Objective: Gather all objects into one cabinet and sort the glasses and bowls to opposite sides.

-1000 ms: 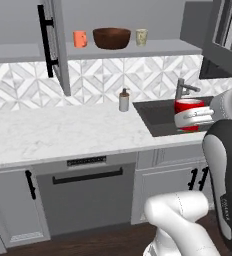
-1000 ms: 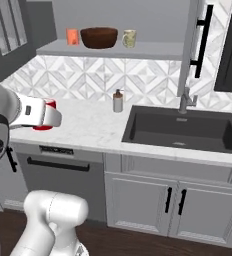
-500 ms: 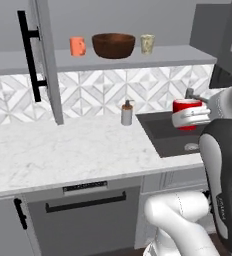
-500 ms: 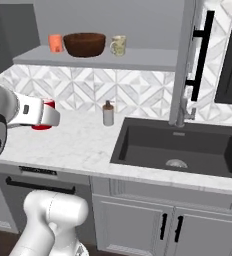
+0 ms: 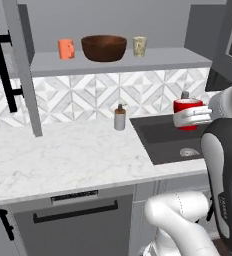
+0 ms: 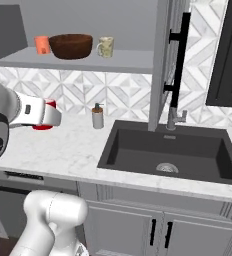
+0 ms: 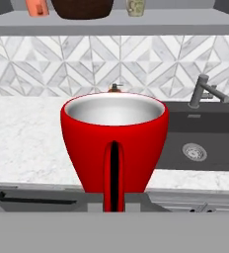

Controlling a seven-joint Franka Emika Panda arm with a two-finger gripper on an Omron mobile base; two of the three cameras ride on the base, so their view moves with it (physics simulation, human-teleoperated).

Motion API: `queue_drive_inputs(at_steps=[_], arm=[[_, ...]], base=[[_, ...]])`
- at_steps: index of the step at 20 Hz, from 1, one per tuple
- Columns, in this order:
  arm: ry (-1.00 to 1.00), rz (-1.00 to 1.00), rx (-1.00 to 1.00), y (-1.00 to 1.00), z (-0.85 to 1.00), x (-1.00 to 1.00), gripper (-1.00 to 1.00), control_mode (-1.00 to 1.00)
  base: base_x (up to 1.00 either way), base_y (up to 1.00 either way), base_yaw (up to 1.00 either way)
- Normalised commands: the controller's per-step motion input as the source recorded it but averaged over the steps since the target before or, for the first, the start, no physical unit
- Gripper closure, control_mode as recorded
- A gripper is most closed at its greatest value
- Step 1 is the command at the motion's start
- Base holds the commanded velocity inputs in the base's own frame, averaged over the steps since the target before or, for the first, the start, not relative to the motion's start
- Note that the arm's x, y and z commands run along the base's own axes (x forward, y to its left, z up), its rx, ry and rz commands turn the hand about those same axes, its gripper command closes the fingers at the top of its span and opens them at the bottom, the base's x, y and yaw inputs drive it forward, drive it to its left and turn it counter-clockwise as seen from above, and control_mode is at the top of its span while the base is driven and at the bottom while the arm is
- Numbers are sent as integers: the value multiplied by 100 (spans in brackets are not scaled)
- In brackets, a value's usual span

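With the base driven closer than a moment ago, so the shelf (image 5: pixel 178 58) looms larger, the gripper (image 5: pixel 192 117) stays level and clamped on the upright red cup (image 5: pixel 187 113), held in front of the counter at 5 o'clock from the wooden bowl (image 5: pixel 104 48); no lettering can be read

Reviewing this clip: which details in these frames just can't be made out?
- Gripper fingertips: hidden by the red cup in the hand view.
- Red cup in the right base view: mostly behind the white hand.
- Beige cup pattern: too small in the left base view.
- Bowl contents: rim hides the inside.
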Motion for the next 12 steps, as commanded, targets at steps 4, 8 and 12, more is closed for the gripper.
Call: queue_drive_inputs(at_steps=[4,8,12], arm=[[0,0,0,0,0,0,100,100],[0,0,0,0,0,0,100,100],[0,0,0,0,0,0,100,100]], base=[[41,0,0],[52,-14,0],[56,-17,0]])
